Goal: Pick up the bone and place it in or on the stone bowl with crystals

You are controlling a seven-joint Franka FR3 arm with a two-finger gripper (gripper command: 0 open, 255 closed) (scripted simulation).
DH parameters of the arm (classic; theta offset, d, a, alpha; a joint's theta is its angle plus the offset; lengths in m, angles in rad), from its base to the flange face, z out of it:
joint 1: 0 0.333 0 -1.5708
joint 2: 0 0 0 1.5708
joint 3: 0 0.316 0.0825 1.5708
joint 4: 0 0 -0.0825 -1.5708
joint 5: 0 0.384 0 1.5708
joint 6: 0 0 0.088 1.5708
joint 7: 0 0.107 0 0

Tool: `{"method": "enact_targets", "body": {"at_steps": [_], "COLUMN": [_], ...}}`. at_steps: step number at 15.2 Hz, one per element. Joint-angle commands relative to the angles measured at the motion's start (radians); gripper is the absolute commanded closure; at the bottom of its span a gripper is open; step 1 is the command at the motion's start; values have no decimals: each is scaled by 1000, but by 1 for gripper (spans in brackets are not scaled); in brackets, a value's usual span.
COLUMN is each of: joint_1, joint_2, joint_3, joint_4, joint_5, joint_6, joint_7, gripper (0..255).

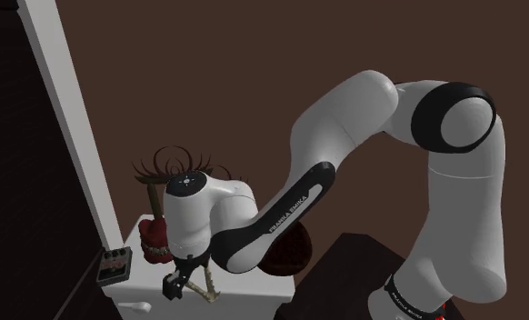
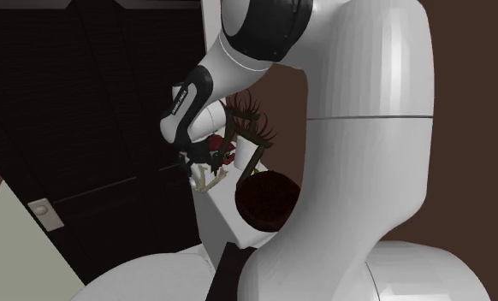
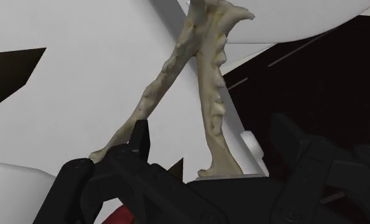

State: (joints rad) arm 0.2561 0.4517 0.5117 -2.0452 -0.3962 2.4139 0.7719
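black gripper (image 3: 212,126) astride forked bone (image 3: 214,83)

spread wide, it pinched nothing; the bone lay on the white table (image 1: 244,284). closing on one prong could twist it off the edge. dark bowl (image 1: 290,255) sat at three o'clock in the shoulder view.

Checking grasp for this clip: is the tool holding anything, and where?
Nothing looks held: the tool stands open, one prong of the bone between its fingers, with a clear gap on one side.
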Motion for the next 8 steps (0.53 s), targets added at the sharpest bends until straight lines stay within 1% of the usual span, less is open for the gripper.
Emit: {"method": "enact_targets", "body": {"at_steps": [1, 8], "joint_1": [8, 11], "joint_2": [22, 28], "joint_3": [-12, -15], "joint_4": [2, 2], "joint_5": [-17, -22], "joint_6": [18, 23], "joint_7": [11, 14], "gripper": [0, 0]}}
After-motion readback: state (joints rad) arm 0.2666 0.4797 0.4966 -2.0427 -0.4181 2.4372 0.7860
